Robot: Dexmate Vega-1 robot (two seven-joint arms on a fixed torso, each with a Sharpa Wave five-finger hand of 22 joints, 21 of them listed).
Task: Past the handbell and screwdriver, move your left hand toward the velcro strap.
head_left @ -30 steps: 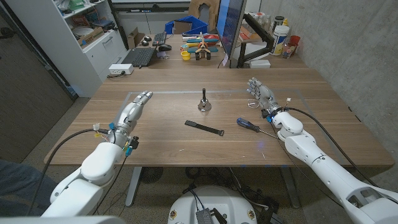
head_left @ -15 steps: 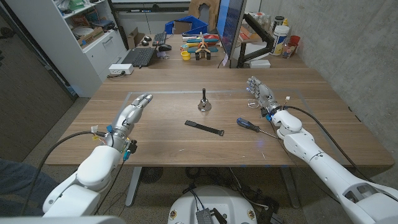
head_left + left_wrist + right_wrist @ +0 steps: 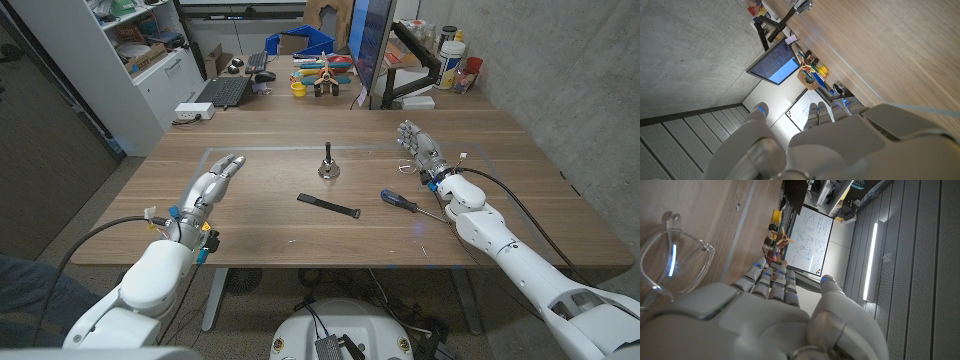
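Observation:
A black velcro strap (image 3: 327,205) lies flat near the middle of the wooden table (image 3: 260,235). Behind it stands a small metal handbell (image 3: 329,168), whose base also appears in the left wrist view (image 3: 801,5). A blue-handled screwdriver (image 3: 399,200) lies to the right of the strap. My left hand (image 3: 212,183) hovers over the table's left part, well left of the strap, fingers straight and together, holding nothing; its back is seen close up (image 3: 825,135). My right hand (image 3: 420,150) is open behind the screwdriver, fingers spread and empty (image 3: 770,310).
Across the far edge stand a monitor (image 3: 371,45), a laptop (image 3: 225,90), a keyboard (image 3: 258,61) and colourful toys (image 3: 322,72). Shelves (image 3: 140,50) rise at the back left. A concrete wall (image 3: 570,80) runs along the right. A pair of clear-framed glasses lies on the table by my right hand.
My left hand has slipped a little back toward the table's near edge. The right hand, strap, handbell and screwdriver have not moved.

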